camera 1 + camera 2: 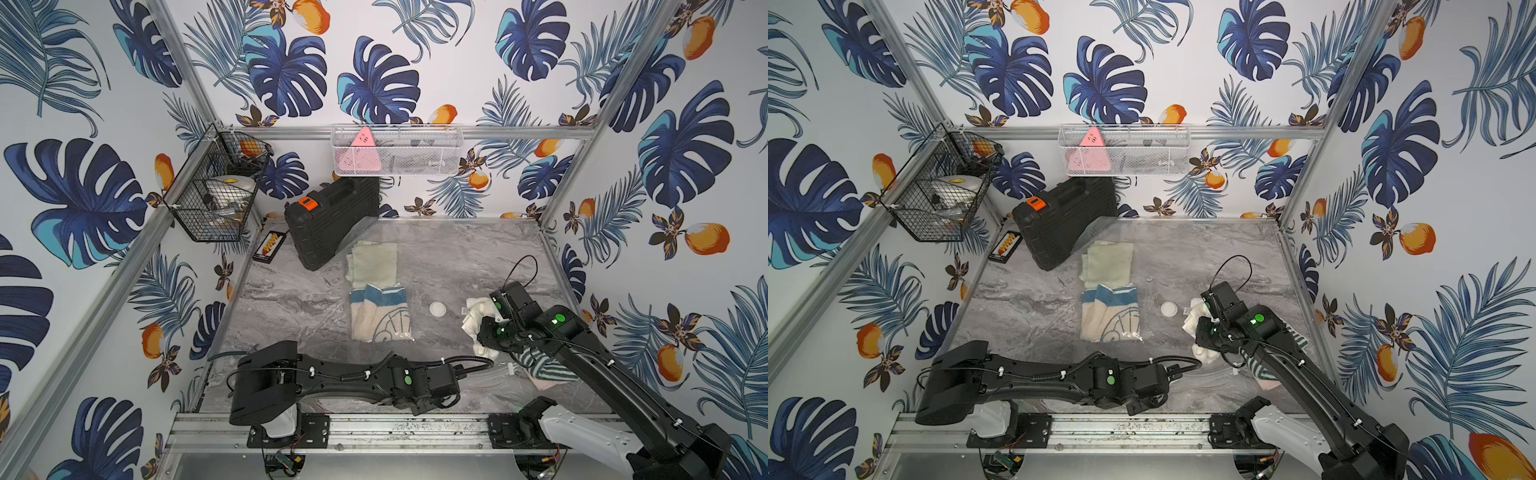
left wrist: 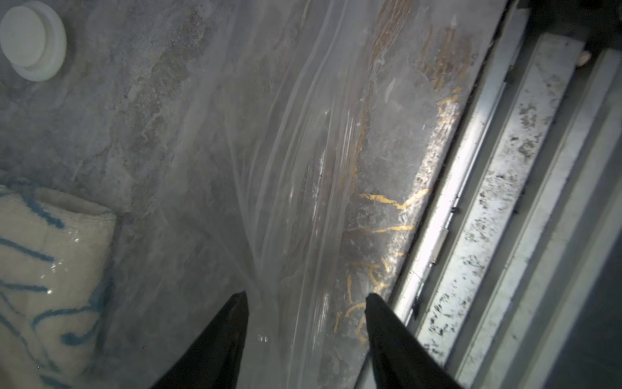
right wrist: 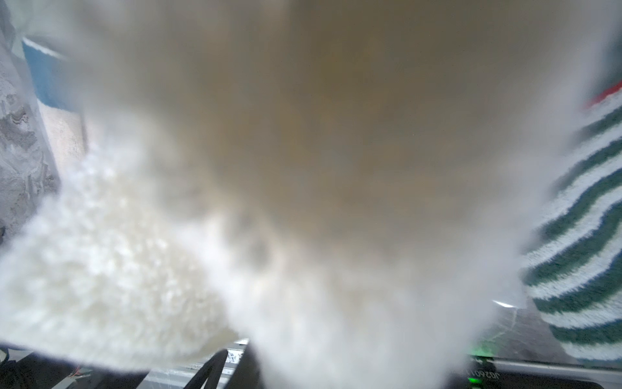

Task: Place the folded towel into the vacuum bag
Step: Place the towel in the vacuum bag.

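Folded towel (image 1: pixel 471 319) is clamped in my R pincer (image 1: pixel 484 334) at table (image 1: pixel 291 299) 4 o'clock; vacuum bag (image 2: pixel 296 134) mouth lies approx. 7 o'clock from it, where L pincer (image 2: pixel 305 299), jaws apart, straddles its edge.

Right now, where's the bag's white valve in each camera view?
Top view: white valve lies just right of the blue-patterned towel.
Top view: same place, towel on its left.
Left wrist: in a corner of the frame, well apart from that towel.
Right wrist: not in it; a white towel fills the frame.
Shared landmark: the blue-patterned towel.
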Controlling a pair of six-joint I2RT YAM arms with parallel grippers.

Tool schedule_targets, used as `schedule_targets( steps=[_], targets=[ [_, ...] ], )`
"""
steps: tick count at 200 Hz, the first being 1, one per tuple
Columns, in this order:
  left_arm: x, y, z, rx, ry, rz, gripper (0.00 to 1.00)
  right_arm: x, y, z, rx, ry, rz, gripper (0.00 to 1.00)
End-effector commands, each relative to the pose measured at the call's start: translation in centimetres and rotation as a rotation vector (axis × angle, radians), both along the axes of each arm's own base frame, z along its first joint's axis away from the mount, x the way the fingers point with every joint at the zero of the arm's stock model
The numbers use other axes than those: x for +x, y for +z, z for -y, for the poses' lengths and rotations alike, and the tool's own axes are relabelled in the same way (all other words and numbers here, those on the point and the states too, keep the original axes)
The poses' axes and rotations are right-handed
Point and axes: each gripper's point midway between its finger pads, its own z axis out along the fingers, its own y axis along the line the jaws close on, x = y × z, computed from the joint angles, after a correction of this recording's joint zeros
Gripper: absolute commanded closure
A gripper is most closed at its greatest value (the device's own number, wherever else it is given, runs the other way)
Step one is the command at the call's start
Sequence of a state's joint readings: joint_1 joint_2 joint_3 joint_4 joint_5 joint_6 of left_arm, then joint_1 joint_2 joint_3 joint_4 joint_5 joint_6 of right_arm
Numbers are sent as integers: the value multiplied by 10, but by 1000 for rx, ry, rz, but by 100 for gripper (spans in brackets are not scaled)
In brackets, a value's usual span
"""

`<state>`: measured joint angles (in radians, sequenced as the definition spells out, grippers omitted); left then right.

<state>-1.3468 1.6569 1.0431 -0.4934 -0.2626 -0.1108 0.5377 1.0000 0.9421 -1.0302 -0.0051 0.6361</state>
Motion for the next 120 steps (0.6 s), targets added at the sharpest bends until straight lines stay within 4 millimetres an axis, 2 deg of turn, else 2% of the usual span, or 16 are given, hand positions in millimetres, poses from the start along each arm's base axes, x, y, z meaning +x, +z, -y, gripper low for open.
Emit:
schedule_targets(
  steps=[1,24,44,68,106,120],
  targets=[
    [22,1,13,-11,23,98,45,-10,-4,4,-1,-11,-35,86],
    [44,8,16,-33,85,138,57,-20,-7,6,8,-19,-58,86],
    [65,28,16,-97,138,148,77,-30,-8,7,31,-23,-77,87],
    [76,47,18,-176,163,110,100,-39,-6,7,61,-28,-83,88],
    [95,73,15,-253,218,57,100,-52,4,-3,143,-18,-97,91],
    [102,86,14,-290,240,49,100,-60,10,-16,182,24,-94,92]
  ],
)
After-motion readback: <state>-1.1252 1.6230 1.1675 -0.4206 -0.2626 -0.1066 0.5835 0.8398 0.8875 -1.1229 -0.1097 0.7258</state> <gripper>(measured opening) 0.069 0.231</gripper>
